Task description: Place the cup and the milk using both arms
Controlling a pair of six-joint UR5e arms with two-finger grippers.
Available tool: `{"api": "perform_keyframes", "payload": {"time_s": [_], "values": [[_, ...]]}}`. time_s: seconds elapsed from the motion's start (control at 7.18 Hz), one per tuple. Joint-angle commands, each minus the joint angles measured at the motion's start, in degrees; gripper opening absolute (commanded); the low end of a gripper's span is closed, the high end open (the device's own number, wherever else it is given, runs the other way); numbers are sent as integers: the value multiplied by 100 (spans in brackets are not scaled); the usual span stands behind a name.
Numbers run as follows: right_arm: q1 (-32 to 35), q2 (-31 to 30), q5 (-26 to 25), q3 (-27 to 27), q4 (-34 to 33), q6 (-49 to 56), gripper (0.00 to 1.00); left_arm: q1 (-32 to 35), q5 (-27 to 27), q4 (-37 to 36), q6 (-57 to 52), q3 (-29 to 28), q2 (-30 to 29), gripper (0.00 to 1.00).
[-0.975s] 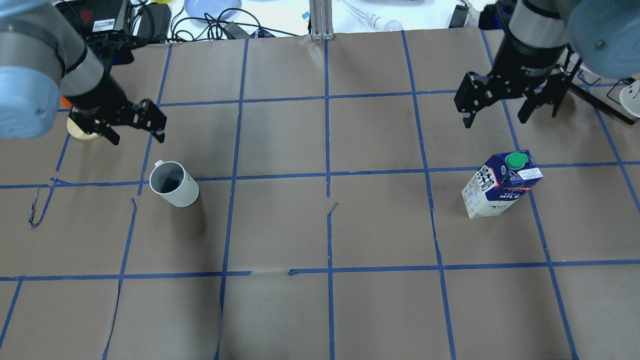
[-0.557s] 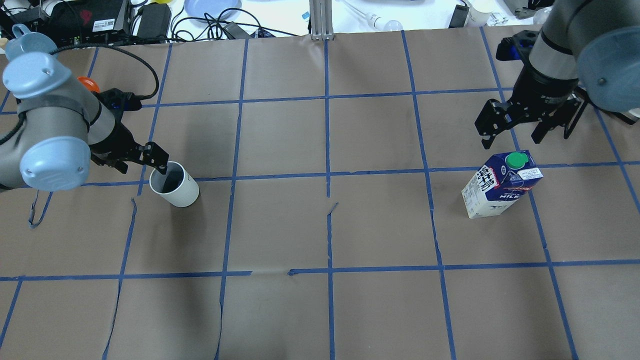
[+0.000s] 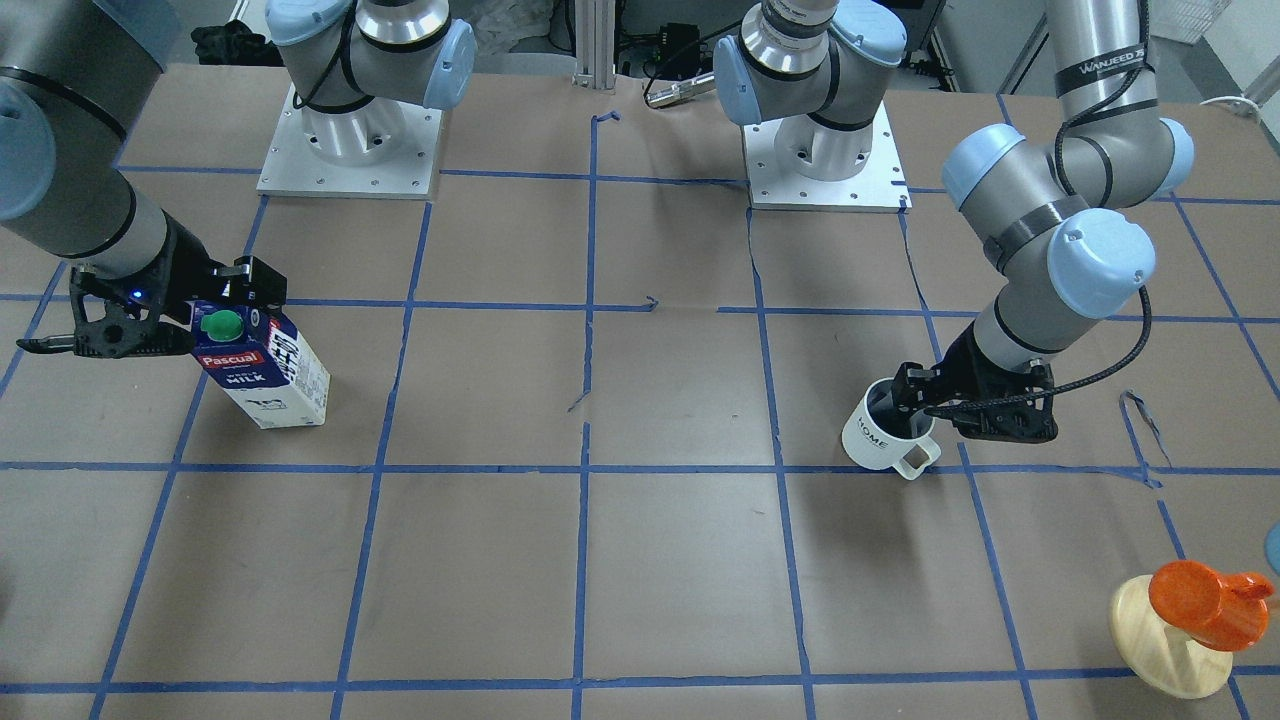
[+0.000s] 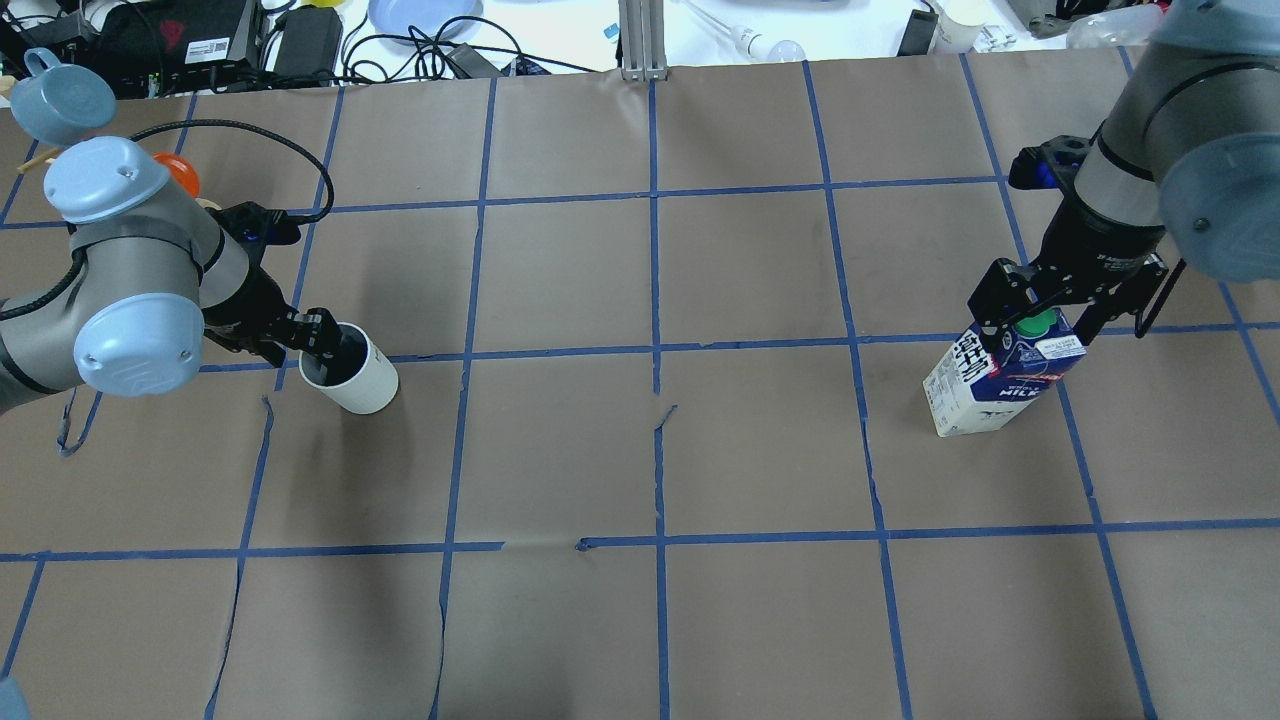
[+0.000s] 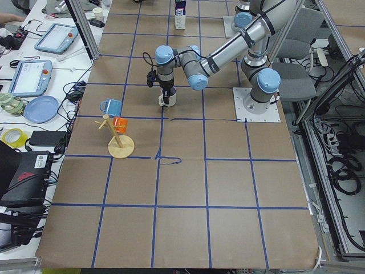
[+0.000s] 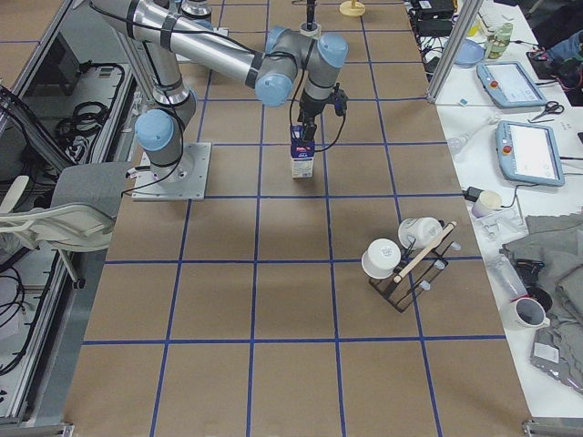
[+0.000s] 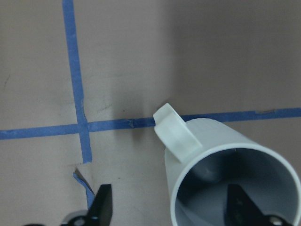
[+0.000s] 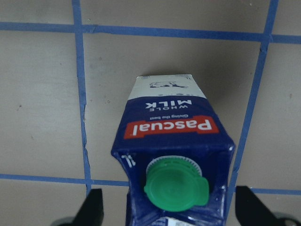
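The white cup [image 4: 362, 386] stands upright at the table's left, its squarish handle [image 7: 173, 133] toward my left arm; it also shows in the front view [image 3: 880, 436]. My left gripper [image 4: 300, 345] is open and straddles the cup's rim, with one finger [image 7: 241, 203] inside the cup and the other [image 7: 101, 207] outside. The milk [image 4: 985, 392] stands upright at the right, green cap [image 8: 175, 182] on top. My right gripper [image 4: 1035, 316] is open around the carton's top, one finger on each side, not closed on it.
An orange cup on a pale wooden stand [image 3: 1190, 610] sits behind my left arm, with a blue cup [image 4: 58, 95] hanging nearby. A rack with white mugs [image 6: 405, 259] stands far to the right. Cables and devices [image 4: 400, 40] line the far edge.
Both arms have come down and in. The left gripper moved from behind the cup onto its rim, one finger inside. The right gripper dropped over the milk's top.
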State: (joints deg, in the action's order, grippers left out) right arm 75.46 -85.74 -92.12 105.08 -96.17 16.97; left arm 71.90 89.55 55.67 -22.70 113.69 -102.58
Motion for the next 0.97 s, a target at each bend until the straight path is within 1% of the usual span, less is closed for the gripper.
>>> {"api": "perform_keyframes", "payload": {"time_s": [0.0, 0.14, 0.28, 0.42, 0.56, 0.7, 0.84], "values": [[-5, 84, -17, 39, 2, -177, 88, 9, -17, 23, -50, -14, -34, 0], [-5, 84, -17, 39, -7, -168, 80, 52, -34, 32, 28, -40, -25, 0], [-5, 93, -8, 39, -7, -177, 69, 253, -113, 93, 72, -188, 158, 0], [-5, 93, -16, 13, -7, -186, 63, 603, -174, 276, 360, -442, 151, 0], [-5, 93, -25, -5, -15, -186, 56, 1224, -384, 304, 1363, -732, 46, 0], [4, 93, -165, -13, -33, -194, 54, 1848, -473, 295, 1896, -935, -51, 0], [4, 93, -227, -40, -51, -194, 52, 2333, -465, 208, 2719, -954, -165, 0]]}}
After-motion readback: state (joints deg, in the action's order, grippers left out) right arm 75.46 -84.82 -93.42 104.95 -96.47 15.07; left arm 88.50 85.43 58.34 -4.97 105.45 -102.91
